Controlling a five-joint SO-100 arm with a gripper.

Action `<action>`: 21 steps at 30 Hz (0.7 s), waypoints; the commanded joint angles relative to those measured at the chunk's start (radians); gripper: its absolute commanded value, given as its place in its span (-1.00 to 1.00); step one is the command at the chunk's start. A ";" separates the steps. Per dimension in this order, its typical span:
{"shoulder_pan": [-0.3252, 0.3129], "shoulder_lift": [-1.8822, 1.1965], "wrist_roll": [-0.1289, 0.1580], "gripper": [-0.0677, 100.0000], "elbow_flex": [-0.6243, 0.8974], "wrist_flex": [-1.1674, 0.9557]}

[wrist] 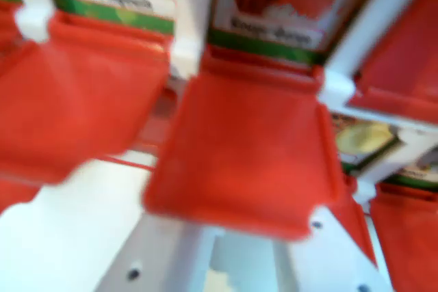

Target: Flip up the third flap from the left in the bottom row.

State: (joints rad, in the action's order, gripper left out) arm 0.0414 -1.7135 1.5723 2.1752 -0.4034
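View: The wrist view is very close and blurry. It looks tilted too.

Middle flap [246,148]: A big red flap fills the middle. It hangs from a hinge at its top edge and sticks out toward the camera. Its free edge is low in the view.

Is it the right one: I think this is not the flap to flip, since another row shows below it. I cannot count the row from here, so I am not sure.

Picture card [287,5]: A card with a red picture and a green strip sits just above the middle flap's hinge.

Left flap [75,94]: Another red flap is just beside it, on the wrist view's left.

Right flap [404,66]: More red flaps are on the wrist view's right, one high and one low.

White frame [345,90]: White bars run between the flaps and hold them.

Gripper: White parts with small screws show at the bottom, under the middle flap's free edge. They may be the fingers [328,251]. I cannot tell if they are apart or together.

Key thing: The middle flap's free edge lies just above those white parts. The hinge runs side to side, so I think the push should go up from under.

In the way: The side flaps are close and could get bumped.
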 commanded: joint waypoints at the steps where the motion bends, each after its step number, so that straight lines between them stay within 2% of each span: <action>1: 0.000 -0.272 -0.002 -1.00 -0.018 -0.112; 4: 0.012 -0.531 -0.017 -1.00 0.018 -0.281; 8: 0.003 -0.905 -0.012 -1.00 0.023 -0.581; 15: -0.083 -1.308 0.049 -1.00 0.040 -0.919; 21: -0.107 -1.557 0.067 -1.00 0.064 -1.108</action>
State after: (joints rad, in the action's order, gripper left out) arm -0.0430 -3.1738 1.6276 2.2473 -1.4327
